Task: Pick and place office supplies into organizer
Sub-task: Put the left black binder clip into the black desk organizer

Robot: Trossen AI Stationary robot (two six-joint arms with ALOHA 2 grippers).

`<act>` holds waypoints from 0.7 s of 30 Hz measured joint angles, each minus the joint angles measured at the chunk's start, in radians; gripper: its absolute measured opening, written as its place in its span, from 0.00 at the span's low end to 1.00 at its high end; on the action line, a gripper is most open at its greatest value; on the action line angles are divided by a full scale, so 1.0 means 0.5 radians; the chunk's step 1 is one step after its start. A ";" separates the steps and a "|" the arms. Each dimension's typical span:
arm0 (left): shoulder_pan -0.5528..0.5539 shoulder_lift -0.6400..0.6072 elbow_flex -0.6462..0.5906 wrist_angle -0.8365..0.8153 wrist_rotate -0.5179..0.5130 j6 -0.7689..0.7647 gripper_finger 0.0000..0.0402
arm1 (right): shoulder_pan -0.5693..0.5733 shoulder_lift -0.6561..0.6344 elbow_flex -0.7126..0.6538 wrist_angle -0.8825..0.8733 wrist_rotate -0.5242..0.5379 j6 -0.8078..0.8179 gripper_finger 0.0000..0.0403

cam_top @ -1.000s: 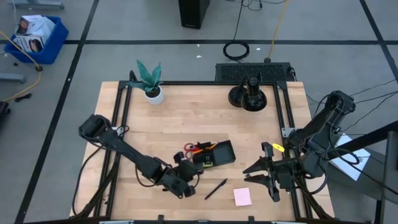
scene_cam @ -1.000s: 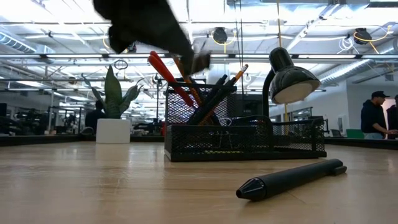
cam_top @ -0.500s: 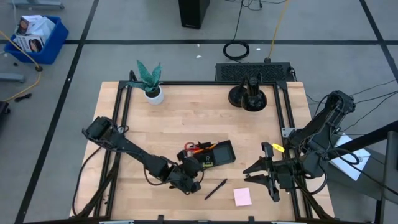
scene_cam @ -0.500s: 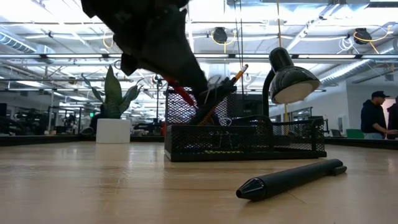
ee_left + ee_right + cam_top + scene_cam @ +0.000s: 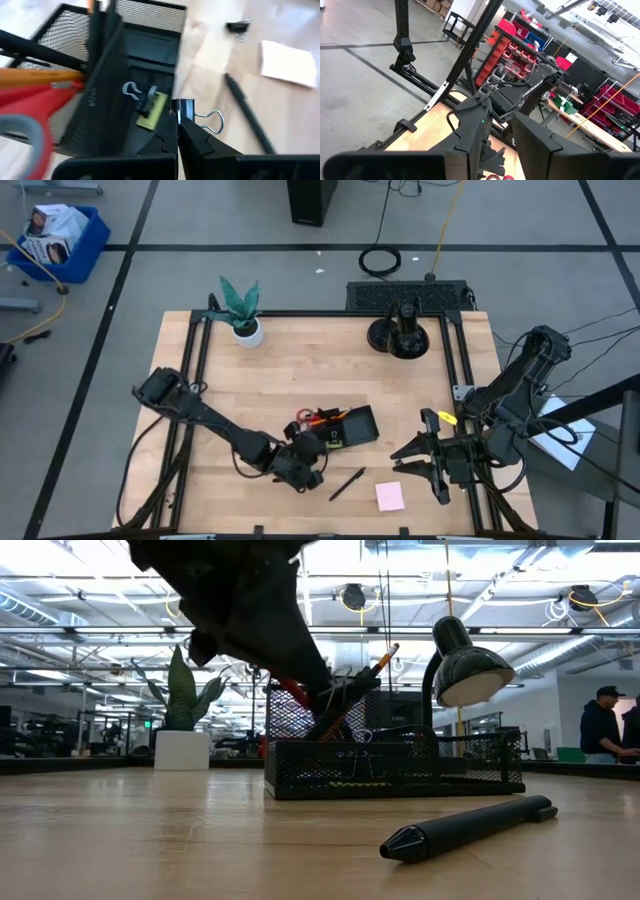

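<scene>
One binder clip [image 5: 192, 114] is pinched in your left tool [image 5: 308, 463], closed on it, right at the near-left edge of the organizer [image 5: 352, 428] mid-counter. Centre it over the open compartment beside the clips already inside before you release; keep clear of the scissors [image 5: 30, 112]. Right tool [image 5: 415, 462] waits part-open, empty, at the counter's right. Versus a second ago, the left arm has dipped slightly beside the organizer.
</scene>
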 joint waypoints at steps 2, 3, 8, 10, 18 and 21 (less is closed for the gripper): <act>-0.026 0.000 0.000 0.064 -0.002 0.009 0.00 | 0.000 0.000 0.000 -0.002 0.000 0.000 0.25; -0.039 0.000 0.000 0.087 -0.018 0.016 0.00 | 0.000 0.000 0.000 -0.002 0.000 -0.001 0.25; -0.088 0.000 0.000 0.079 -0.127 -0.030 0.00 | 0.000 0.000 0.000 -0.003 0.000 -0.006 0.25; -0.102 0.000 0.000 0.066 -0.154 -0.062 0.00 | 0.000 0.000 0.000 -0.002 0.000 -0.007 0.25; -0.112 0.109 0.000 0.034 -0.182 -0.200 0.00 | 0.000 0.000 0.000 -0.008 0.000 -0.007 0.25; -0.112 0.106 -0.002 0.040 -0.202 -0.211 0.00 | 0.000 0.000 0.000 -0.008 0.000 -0.007 0.25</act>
